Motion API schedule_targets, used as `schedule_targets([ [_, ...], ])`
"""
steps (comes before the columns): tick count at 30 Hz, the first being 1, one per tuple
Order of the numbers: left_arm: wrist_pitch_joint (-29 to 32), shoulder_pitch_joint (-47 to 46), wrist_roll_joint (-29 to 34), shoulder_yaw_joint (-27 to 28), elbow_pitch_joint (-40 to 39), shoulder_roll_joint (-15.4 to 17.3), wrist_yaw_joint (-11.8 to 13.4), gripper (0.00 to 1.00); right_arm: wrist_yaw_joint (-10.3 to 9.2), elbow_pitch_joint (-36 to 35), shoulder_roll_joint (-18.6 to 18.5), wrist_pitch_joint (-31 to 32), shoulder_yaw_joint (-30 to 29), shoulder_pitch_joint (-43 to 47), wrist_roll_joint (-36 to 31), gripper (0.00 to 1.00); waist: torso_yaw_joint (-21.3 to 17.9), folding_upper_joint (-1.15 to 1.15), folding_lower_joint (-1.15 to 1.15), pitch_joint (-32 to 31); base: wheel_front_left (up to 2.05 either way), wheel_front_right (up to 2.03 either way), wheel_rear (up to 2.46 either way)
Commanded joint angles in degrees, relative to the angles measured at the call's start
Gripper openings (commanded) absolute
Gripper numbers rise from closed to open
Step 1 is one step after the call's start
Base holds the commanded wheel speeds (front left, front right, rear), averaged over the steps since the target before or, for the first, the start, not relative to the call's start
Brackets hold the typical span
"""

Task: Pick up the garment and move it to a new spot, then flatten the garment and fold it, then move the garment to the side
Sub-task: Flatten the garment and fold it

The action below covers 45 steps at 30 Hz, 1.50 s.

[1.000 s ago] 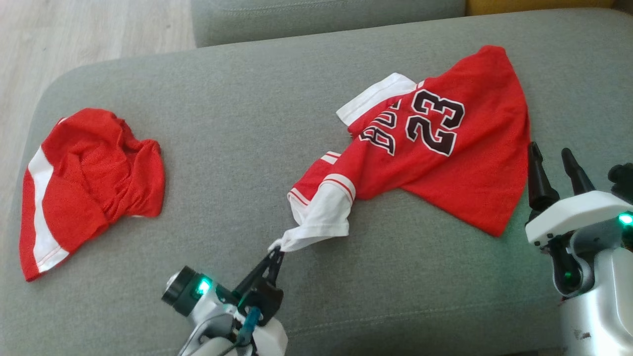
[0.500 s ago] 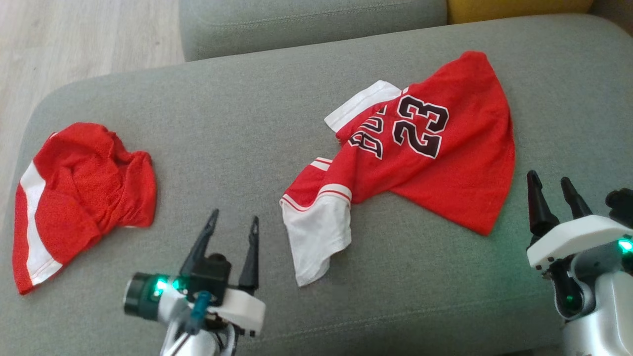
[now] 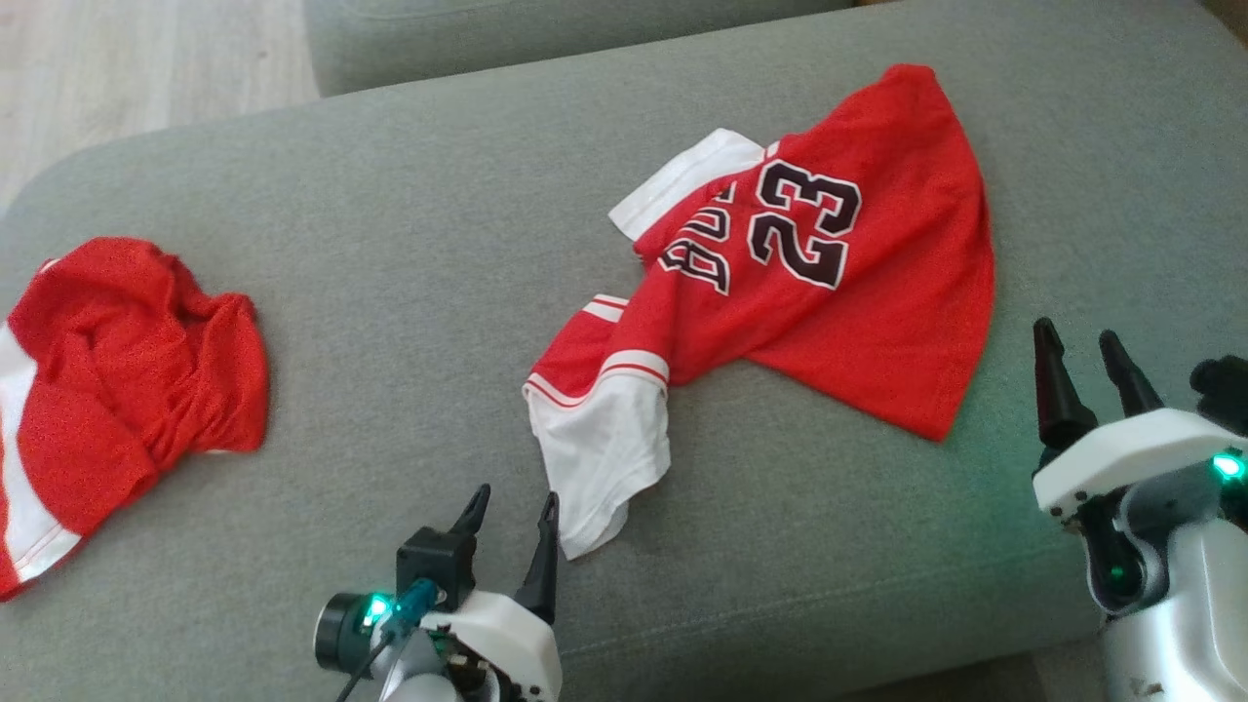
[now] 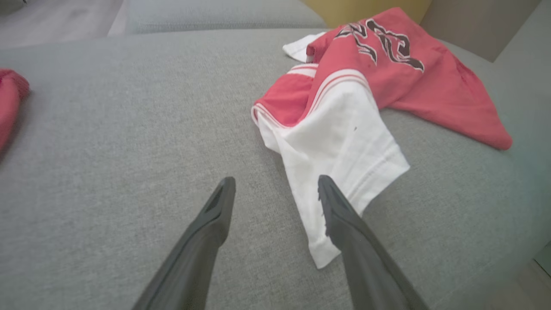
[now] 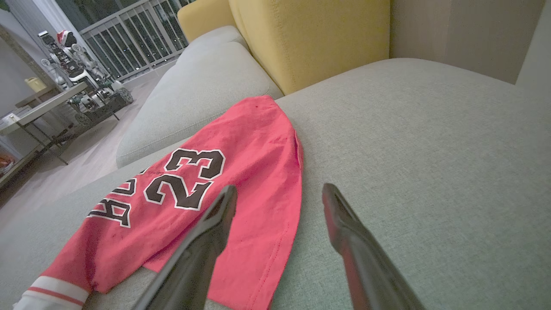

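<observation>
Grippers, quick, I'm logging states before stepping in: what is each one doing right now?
Left gripper: open, empty, near the white sleeve of the jersey.
Right gripper: open, empty.

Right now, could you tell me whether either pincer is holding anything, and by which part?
Nothing is held: left pincer and right pincer stand open, and the jersey lies free.

The lettering beside the 23 on the jersey [image 3: 838, 292] runs into a fold and I cannot read it whole. One finger [image 4: 353, 232] of my left gripper [image 4: 275, 180] covers part of the white sleeve [image 4: 344, 146] at its lower edge. The second red garment [image 3: 117, 390] is cut off by my head view's left edge.
</observation>
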Motion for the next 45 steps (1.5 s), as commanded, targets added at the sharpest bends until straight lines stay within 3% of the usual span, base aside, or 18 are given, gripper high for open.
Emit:
schedule_targets([
  [1, -0.3, -3.0, -0.2, 2.1, -0.5, -0.4, -0.2, 1.00, -0.02, -2.3, -0.1, -0.4, 1.4, -2.9, -0.1, 1.00, -0.7, 0.00, 0.00, 0.5, 0.00, 0.00, 0.00],
  [13, -0.3, -4.7, -3.6, 2.9, 7.5, -2.4, -3.9, 1.00, -0.02, -3.2, -0.1, 0.0, 2.1, -3.4, -0.8, 1.00, -2.9, 0.00, 0.00, 1.5, 0.00, 0.00, 0.00],
  [23, -0.3, -9.9, -7.5, -1.7, 15.4, -2.5, -6.4, 1.00, -0.02, -3.9, -0.1, 0.1, 2.9, -4.9, 0.0, 1.00, -4.1, 0.00, 0.00, 3.1, 0.00, 0.00, 0.00],
  [24, -0.3, -10.5, -8.1, -2.3, 15.8, -2.5, -6.8, 0.73, -0.02, -3.8, -0.1, 0.0, 2.8, -4.8, 0.0, 1.00, -4.2, 0.00, 0.00, 3.3, 0.00, 0.00, 0.00],
  [25, -0.3, -11.0, -8.8, -3.1, 16.1, -2.5, -7.2, 0.00, -0.02, -3.7, -0.1, -0.1, 2.6, -4.7, 0.1, 1.00, -4.1, 0.00, 0.00, 3.5, 0.00, 0.00, 0.00],
  [28, -0.3, -12.8, -9.9, -3.7, 15.1, -2.5, -6.9, 0.00, -0.02, -3.3, -0.1, -0.1, 1.8, -4.5, -0.2, 1.00, -3.6, 0.00, 0.00, 3.8, 0.00, 0.00, 0.00],
  [31, -0.3, -14.0, -8.5, 0.3, 11.8, -2.5, -3.6, 0.00, -0.02, -2.9, -0.1, 0.3, 2.2, -4.3, -0.4, 1.00, -3.3, 0.00, 0.00, 3.7, 0.00, 0.00, 0.00],
  [34, -0.3, -13.6, -5.9, 4.9, 6.6, -1.7, -2.1, 0.00, -0.02, -1.4, -0.1, 0.7, 2.7, -3.8, 1.6, 1.00, -2.7, 0.00, 0.00, 3.6, 0.00, 0.00, 0.00],
  [39, -0.3, -11.7, -1.3, 8.4, -0.7, -0.7, -2.6, 0.00, -0.02, 4.5, -0.1, 2.1, 5.0, -2.8, 11.3, 1.00, -1.6, 0.00, 0.00, 3.3, 0.00, 0.00, 0.00],
  [45, -0.3, -10.5, 1.3, 12.1, -7.0, -0.7, -3.0, 0.00, -0.02, 13.1, -0.1, 0.2, 10.3, -3.9, 15.0, 1.00, -0.4, 0.00, 0.00, 3.6, 0.00, 0.00, 0.00],
])
